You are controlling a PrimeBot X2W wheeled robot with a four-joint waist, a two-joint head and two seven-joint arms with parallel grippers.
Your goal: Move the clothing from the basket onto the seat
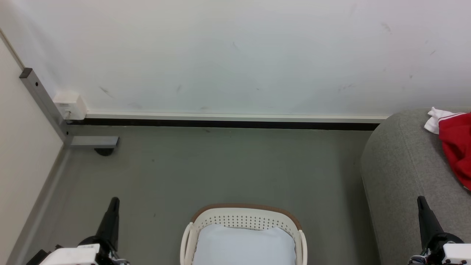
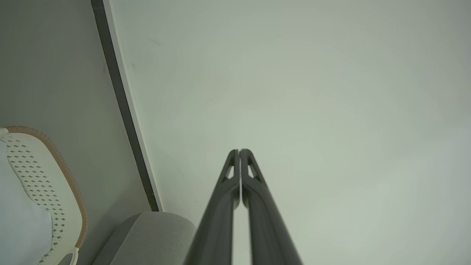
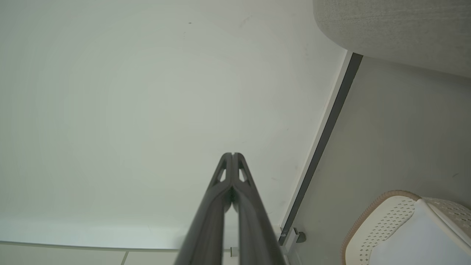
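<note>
Head view: a cream basket (image 1: 243, 220) sits at bottom centre on the grey floor (image 1: 220, 169), holding a pale blue-white pad (image 1: 244, 246). No red shows in it, though the frame cuts off its near end. The red clothing (image 1: 458, 143) lies on the grey seat (image 1: 401, 165) at the right edge. The left gripper (image 1: 112, 213) at lower left and the right gripper (image 1: 423, 211) at lower right touch nothing, jaws clenched on nothing. The transfer looks finished; the next move likely calls only for checking the basket's hidden end.

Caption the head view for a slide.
Red clothing on the grey seat, pale pad in the basket, left gripper and right gripper shut, empty.
</note>
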